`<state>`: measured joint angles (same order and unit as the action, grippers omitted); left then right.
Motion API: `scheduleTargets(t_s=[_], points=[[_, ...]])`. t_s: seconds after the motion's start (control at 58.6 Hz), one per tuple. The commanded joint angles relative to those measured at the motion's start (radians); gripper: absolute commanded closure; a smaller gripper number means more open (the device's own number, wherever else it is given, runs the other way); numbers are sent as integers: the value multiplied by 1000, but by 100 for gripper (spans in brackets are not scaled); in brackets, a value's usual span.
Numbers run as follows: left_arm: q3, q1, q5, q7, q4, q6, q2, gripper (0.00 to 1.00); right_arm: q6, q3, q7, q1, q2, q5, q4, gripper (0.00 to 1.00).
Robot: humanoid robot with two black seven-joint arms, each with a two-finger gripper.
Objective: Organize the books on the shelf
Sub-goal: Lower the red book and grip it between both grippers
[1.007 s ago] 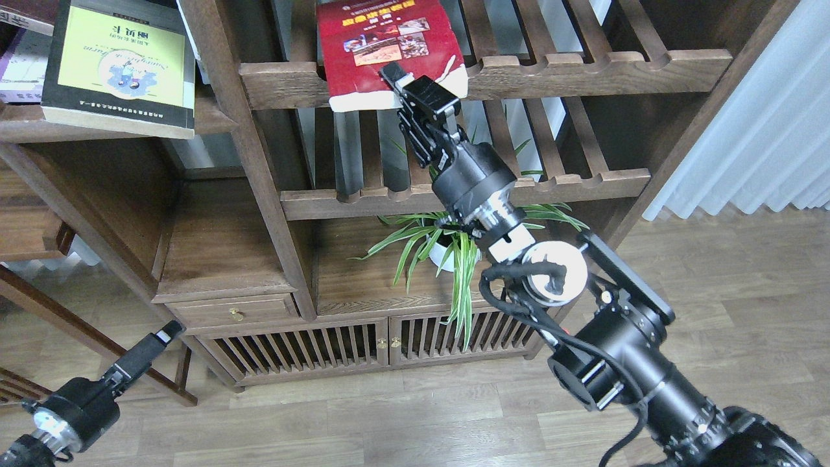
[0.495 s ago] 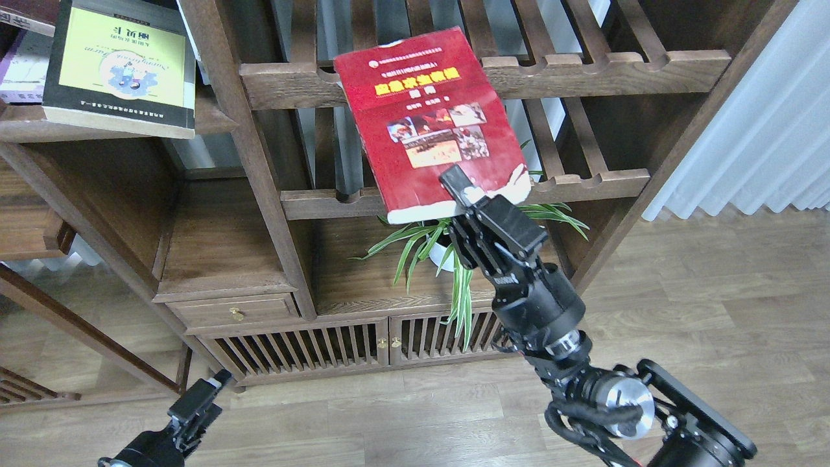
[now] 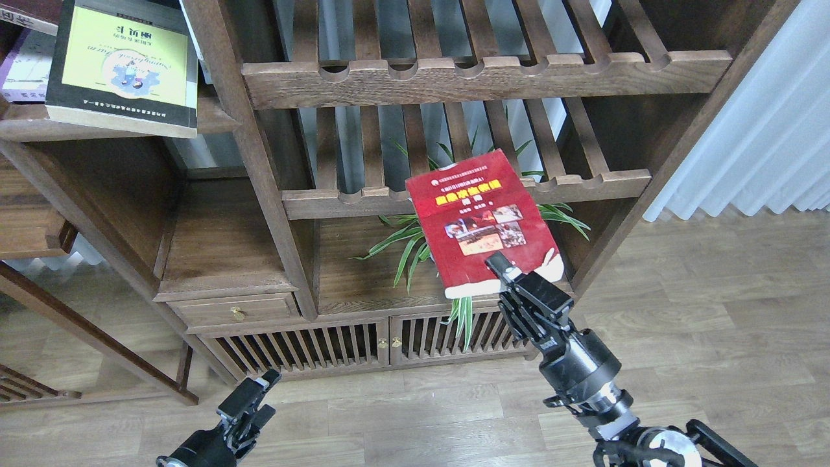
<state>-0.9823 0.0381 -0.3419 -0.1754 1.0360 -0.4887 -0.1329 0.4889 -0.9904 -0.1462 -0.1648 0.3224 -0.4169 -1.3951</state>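
My right gripper (image 3: 513, 271) is shut on the lower edge of the red book (image 3: 483, 220), which has a yellow title and photos. It holds the book in the air, cover up, in front of the lower slatted rack and the plant. A pale lilac book (image 3: 18, 72) and the corner of a dark maroon book (image 3: 23, 14) lie at the far left on the solid dark-brown shelf (image 3: 211, 117). My left gripper (image 3: 251, 397) is low over the floor, empty and seen dark; its fingers are open.
A yellow-green book with a black border (image 3: 123, 65) lies on the solid shelf, overhanging its front. Two slatted racks (image 3: 486, 71) fill the right bay. A potted plant (image 3: 421, 243) stands on the cabinet top (image 3: 350, 279). A curtain (image 3: 765, 130) hangs at right.
My right gripper has pulled the red book off the upper slatted rack, down and toward me. My left arm has moved right along the bottom edge.
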Motion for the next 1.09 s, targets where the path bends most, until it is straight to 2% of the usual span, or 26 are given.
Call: scheduleTargets(t_s=[0.0, 0.154, 0.41, 0.734, 0.82, 0.854, 0.922, 1.076], points=[[21, -9, -42, 62, 91, 0, -8, 0, 0, 87, -47, -5, -23, 6, 68, 97], [56, -32, -45, 86, 148, 0, 2, 0, 0, 111, -138, -33, -95, 9, 114, 97], [185, -34, -45, 88, 150, 0, 18, 0, 0, 125, -141, -70, -200, 49, 113, 97], [272, -29, -46, 96, 139, 0, 33, 4, 0, 125, -142, -108, -244, 92, 111, 97], [286, -32, -60, 117, 125, 0, 33, 13, 0, 125, -142, -122, -256, 115, 108, 97], [289, -32, -74, 139, 119, 0, 33, 19, 0, 127, -142, -130, -266, 125, 108, 97], [292, -33, -83, 155, 115, 0, 33, 25, 0, 127, -142, -142, -276, 136, 108, 97], [323, -35, -83, 157, 111, 0, 26, 40, 0, 127, -142, -156, -299, 150, 108, 97]])
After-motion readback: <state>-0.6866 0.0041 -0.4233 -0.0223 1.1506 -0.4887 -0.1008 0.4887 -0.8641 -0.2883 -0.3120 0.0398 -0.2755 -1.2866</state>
